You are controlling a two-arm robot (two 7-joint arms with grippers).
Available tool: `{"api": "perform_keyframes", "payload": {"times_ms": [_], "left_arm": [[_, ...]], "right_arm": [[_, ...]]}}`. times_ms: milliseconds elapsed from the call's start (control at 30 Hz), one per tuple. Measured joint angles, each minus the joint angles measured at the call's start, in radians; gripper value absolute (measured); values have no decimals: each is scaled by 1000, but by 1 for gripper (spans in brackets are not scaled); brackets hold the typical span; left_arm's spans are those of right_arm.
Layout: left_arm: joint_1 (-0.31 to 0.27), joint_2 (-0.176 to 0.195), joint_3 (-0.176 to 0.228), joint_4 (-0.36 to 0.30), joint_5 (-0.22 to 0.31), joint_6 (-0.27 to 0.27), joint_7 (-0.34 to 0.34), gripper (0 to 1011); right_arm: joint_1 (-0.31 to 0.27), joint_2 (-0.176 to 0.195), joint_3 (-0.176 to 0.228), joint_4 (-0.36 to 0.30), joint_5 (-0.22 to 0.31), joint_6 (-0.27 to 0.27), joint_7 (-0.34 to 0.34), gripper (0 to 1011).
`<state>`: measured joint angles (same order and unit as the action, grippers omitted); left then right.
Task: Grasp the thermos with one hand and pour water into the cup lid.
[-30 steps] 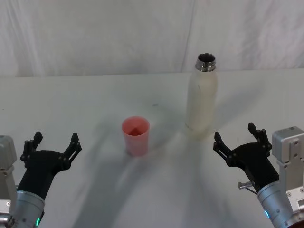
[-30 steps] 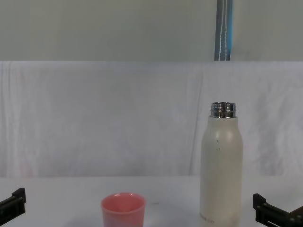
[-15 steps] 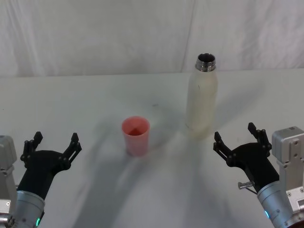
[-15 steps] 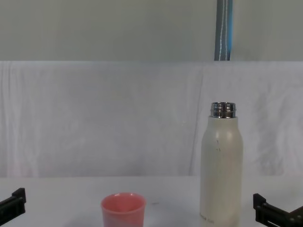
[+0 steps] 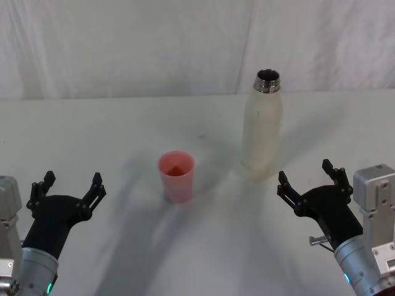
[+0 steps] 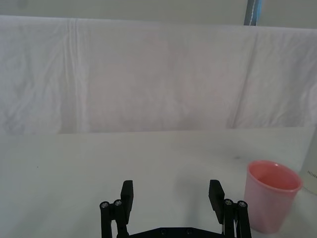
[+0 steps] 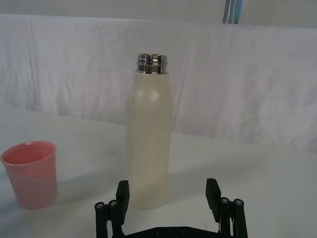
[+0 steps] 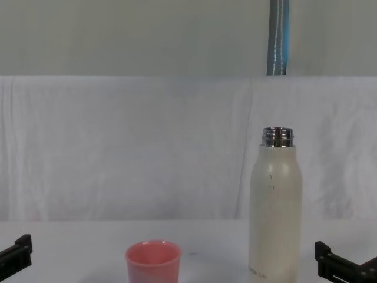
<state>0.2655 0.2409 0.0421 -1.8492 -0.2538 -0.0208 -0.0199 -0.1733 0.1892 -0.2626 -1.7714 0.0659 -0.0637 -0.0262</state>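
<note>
Both end effectors spread, near edge | thermos (image 5: 263,126) upright | cup lid (image 5: 176,176) apart

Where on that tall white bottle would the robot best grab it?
Probably mid-body on the thermos, with the open right gripper coming straight in from the near side. It stands upright, and its walls there are straight, unlike the rounded shoulders and narrow steel neck.

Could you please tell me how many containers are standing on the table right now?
2. The thermos stands upright on the robot's right side, just ahead of the open right gripper. The cup lid stands apart to its left, nearer the robot. Nothing appears hidden.
</note>
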Motion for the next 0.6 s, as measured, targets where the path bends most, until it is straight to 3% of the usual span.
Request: {"api": "perform_keyframes", "payload": {"times_ms": [133,333,600], "left_arm": [[0,0,0,0,0,0,0,1001],[0,0,0,0,0,0,0,1001],[0,0,0,0,0,0,0,1001]], "right_arm": [[4,1,6,1,7,-3,11,1000],[58,14,65,29,93,-11,115,1000],[110,18,98,73,142,-2,187,1000]]}}
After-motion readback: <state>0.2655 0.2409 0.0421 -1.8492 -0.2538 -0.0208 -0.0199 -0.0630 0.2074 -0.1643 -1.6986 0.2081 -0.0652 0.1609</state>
